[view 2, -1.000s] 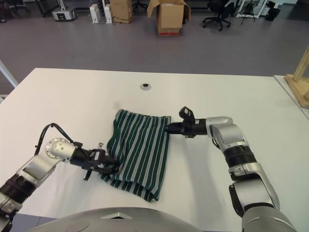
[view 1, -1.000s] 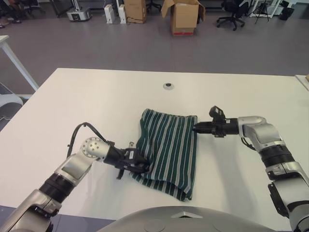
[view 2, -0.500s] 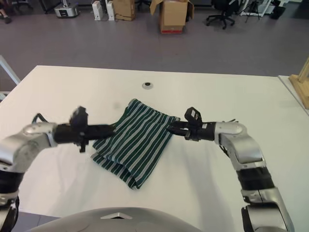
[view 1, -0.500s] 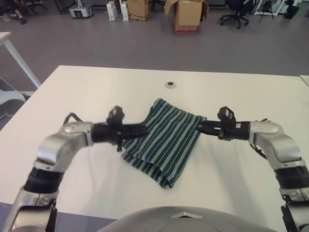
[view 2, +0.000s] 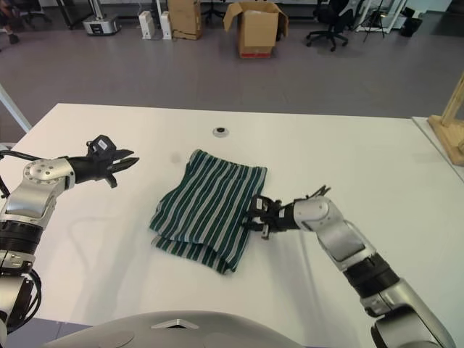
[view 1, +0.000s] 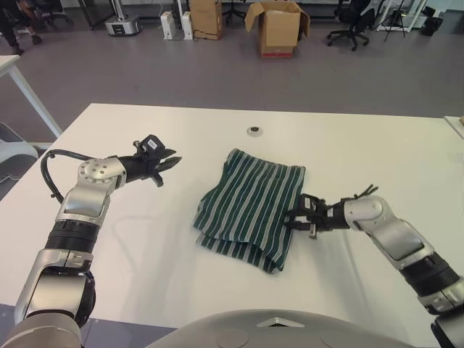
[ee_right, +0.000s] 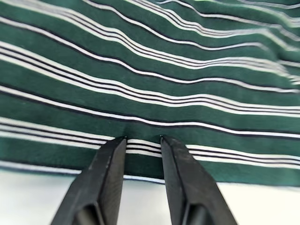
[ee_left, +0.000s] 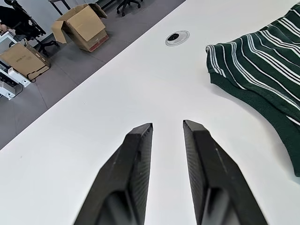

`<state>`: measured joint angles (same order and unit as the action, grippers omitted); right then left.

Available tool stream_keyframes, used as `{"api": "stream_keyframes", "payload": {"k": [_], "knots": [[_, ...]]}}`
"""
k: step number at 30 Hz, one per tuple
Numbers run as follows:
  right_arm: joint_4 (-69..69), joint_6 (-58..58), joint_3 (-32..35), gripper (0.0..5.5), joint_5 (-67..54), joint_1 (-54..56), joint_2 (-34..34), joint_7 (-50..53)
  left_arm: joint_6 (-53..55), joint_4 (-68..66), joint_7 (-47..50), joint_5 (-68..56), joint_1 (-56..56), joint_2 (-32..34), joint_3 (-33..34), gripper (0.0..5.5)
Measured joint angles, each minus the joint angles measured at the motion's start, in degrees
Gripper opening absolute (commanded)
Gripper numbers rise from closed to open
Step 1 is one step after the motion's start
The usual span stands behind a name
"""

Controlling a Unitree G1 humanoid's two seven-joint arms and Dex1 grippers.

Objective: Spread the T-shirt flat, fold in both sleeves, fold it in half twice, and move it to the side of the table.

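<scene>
A: Status on the left side?
B: Left gripper (view 1: 172, 161) hung above the table (view 1: 377, 145), between the left edge and the shirt. It was well apart from the cloth and touching nothing. Jaws stood parted with a narrow gap and nothing between them.
A: And the T-shirt (view 1: 250, 210)?
B: Around the middle of the table, clear of all four edges. Green with white stripes, folded into a rough rectangle of stacked layers. It lay flat but skewed to the table edges, with the lower layers showing along the side toward the near edge.
A: Right side?
B: Right gripper (view 1: 296, 218) was low on the table at the shirt's right-hand edge, arm coming in from the near right corner. Fingers (ee_right: 108, 164) were a small gap apart, tips touching the hem. Could tell from the wrist view that no cloth was pinched. I'd call the jaws parted.
A: Anything else on the top?
B: A round cable grommet (view 1: 253, 130) near the far edge, beyond the shirt. A cardboard box (view 1: 278, 25) sat on the floor past that edge.
</scene>
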<state>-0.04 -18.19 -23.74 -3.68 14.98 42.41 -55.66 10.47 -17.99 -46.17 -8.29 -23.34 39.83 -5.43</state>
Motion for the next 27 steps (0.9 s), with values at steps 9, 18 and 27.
{"api": "stream_keyframes", "payload": {"k": [9, 18, 27], "knots": [[1.68, 5.52, 10.92, 1.33, -7.39, 0.44, -0.56, -3.31, -25.27, -11.29, 2.7, 9.96, 5.07, -1.13, -3.6, 1.19], [-7.27, 27.16, 15.04, 2.55, 6.1, -24.4, 4.94, 6.26, -67.43, -17.91, -9.36, 13.75, 10.23, 3.96, -9.99, 2.04], [-0.18, 54.44, 9.84, 2.55, 16.55, -23.55, 3.08, 14.08, -86.66, -27.31, 14.24, 46.68, -4.74, 0.07, -16.45, 2.04]]}}
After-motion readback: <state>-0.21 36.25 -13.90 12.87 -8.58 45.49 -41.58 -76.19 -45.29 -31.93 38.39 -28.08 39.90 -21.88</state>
